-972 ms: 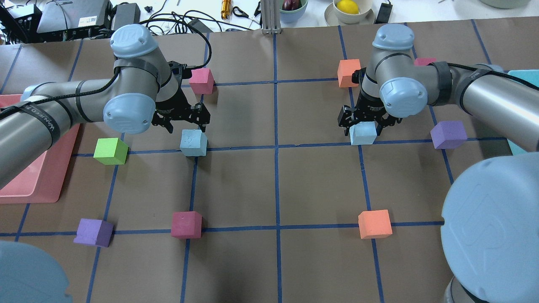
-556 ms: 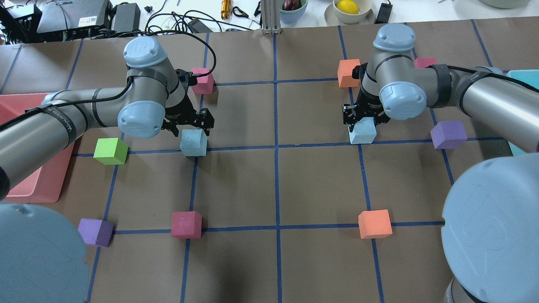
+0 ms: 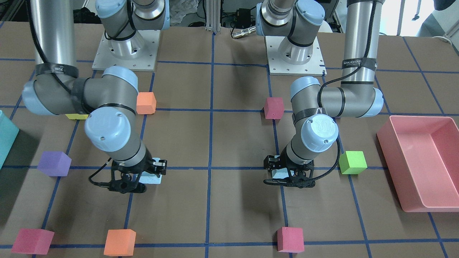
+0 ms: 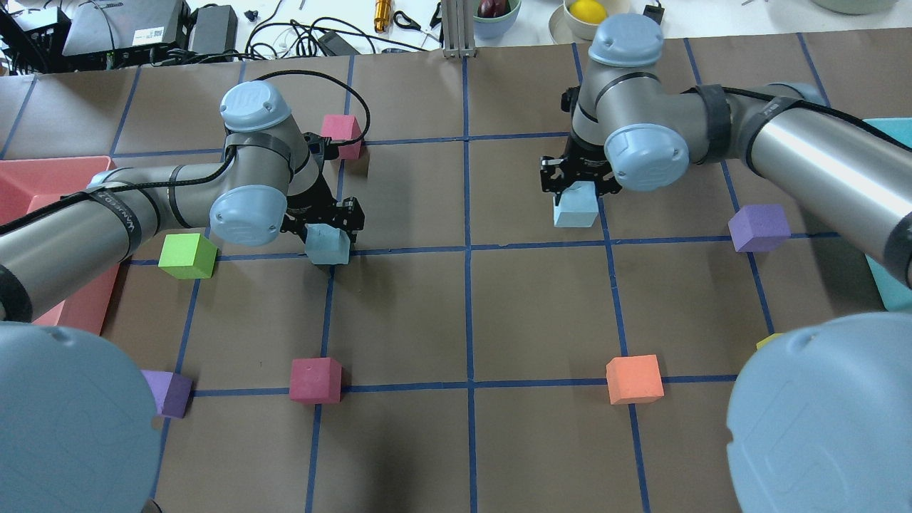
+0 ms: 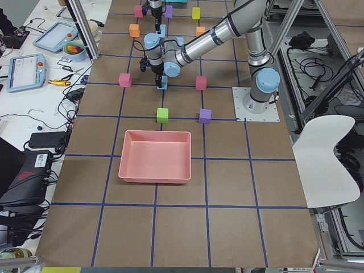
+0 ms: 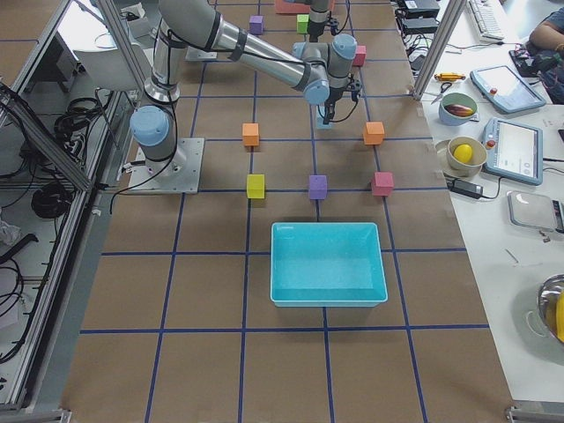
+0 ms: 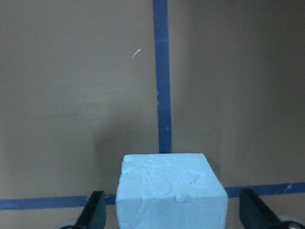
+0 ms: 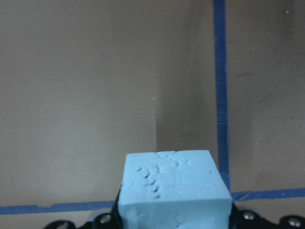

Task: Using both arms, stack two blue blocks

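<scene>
**Item 1, left gripper**: The fingers are apart, one on either side of the left blue block. The wrist view shows a gap on each flank, so it is not yet gripping. The block sits on the table at a tape crossing, squarely between the fingers. A straight close should take it.

**Item 2, right gripper**: It is clamped on the right blue block, which fills the space between the jaws. The block is clear of the surface.

**Relation:** The two blocks lie well apart, on either side of the centre tape line, and roughly level with each other. The next move probably needs sideways travel across that line, so that one block can be set on the other.
</scene>
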You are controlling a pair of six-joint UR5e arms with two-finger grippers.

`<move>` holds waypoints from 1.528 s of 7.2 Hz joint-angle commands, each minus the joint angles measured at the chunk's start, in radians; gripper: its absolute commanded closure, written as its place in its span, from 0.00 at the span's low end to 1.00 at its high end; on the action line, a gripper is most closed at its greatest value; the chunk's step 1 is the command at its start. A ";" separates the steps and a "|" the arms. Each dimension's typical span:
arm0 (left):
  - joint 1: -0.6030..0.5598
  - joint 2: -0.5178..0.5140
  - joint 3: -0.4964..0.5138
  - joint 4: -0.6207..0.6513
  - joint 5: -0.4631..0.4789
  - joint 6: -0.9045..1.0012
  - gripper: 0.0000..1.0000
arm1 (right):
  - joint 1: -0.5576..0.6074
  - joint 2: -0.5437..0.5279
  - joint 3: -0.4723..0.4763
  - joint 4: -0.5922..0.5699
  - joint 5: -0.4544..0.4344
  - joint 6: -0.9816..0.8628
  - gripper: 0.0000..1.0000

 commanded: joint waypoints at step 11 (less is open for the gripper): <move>-0.015 0.098 0.158 -0.165 -0.012 -0.019 1.00 | 0.203 0.105 -0.020 -0.149 0.083 0.155 0.00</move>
